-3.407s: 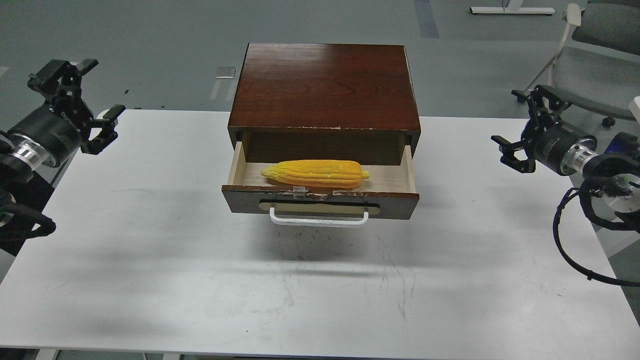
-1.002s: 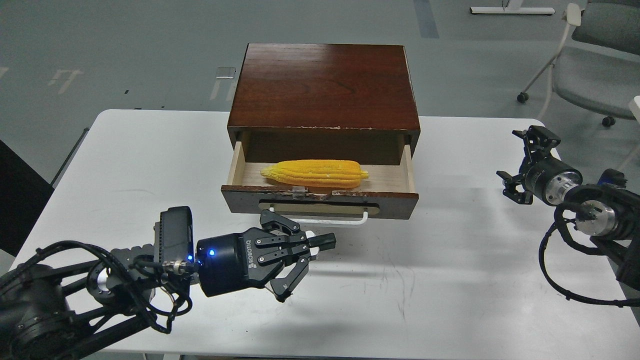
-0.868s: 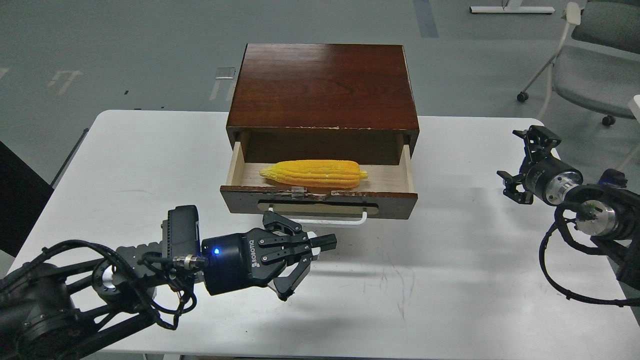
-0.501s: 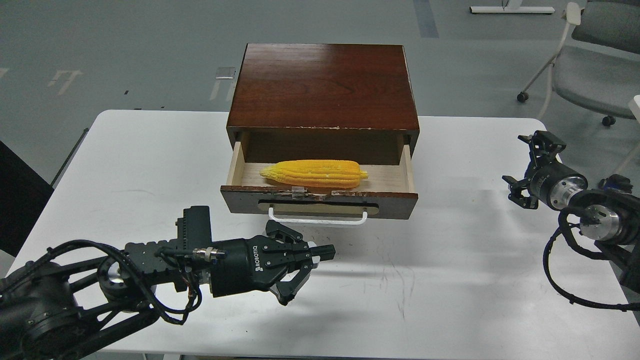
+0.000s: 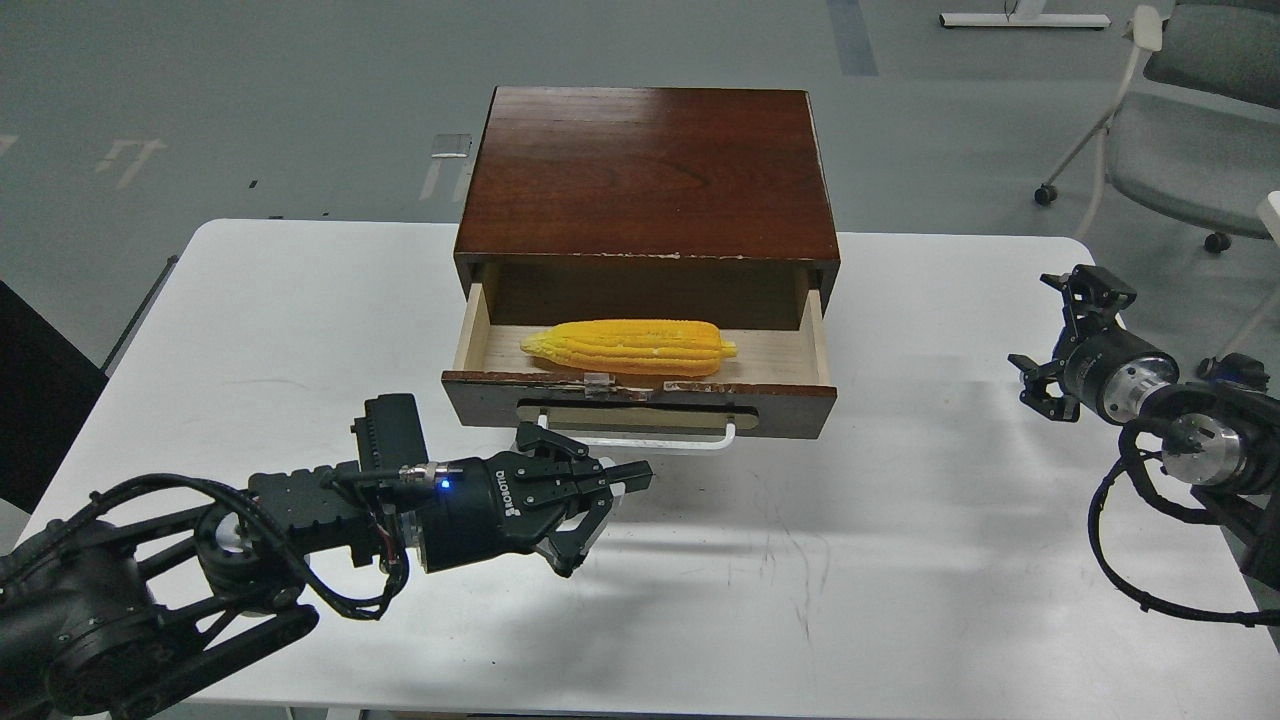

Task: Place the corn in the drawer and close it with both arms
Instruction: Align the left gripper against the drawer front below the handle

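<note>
The corn [image 5: 630, 346] lay in the open drawer [image 5: 640, 395]; the left gripper [image 5: 598, 496] – fingers closed – hovered near its handle [image 5: 640, 440]; the right gripper [image 5: 1062, 340] – fingers spread – held nothing.

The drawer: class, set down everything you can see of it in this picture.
The drawer is pulled out of a dark reddish-brown wooden cabinet on the white table. Its front is dark brown, chipped along the top edge, with a white bar handle on a tan plate. Inside, the pale wood floor and side walls show. A yellow corn cob lies lengthwise in it, its tapered end pointing left. The left tool hangs just before the handle; whether they touch is unclear.
</note>
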You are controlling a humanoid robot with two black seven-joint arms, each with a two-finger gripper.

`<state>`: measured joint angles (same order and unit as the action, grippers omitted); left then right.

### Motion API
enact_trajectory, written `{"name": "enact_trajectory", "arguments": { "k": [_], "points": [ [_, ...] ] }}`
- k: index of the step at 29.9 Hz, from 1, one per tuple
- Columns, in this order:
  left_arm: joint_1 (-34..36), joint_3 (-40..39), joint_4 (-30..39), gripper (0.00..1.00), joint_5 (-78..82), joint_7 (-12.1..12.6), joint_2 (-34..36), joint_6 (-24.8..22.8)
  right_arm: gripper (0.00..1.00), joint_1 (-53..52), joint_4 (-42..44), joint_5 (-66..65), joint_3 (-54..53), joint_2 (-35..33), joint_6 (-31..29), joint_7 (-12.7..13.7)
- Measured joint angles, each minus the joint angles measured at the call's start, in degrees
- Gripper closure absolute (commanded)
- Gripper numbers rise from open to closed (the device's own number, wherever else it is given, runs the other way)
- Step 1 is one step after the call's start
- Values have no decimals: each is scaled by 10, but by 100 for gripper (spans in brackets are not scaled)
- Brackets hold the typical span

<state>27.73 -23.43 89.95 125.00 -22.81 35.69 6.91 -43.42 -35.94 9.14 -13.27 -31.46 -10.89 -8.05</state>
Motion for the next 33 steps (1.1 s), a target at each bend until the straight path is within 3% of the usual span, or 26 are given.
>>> {"name": "enact_trajectory", "arguments": {
  "k": [4,10,33],
  "points": [
    [-6,-8,-2,100,0,17,-2,-3,0,0,0,0,0,1,-1,0],
    [-7,-10,-9,100,0,23,-3,-4,0,0,0,0,-3,1,-1,0],
    [-13,-5,-10,100,0,20,2,-3,0,8,2,0,-5,0,0,0]
  ]
}}
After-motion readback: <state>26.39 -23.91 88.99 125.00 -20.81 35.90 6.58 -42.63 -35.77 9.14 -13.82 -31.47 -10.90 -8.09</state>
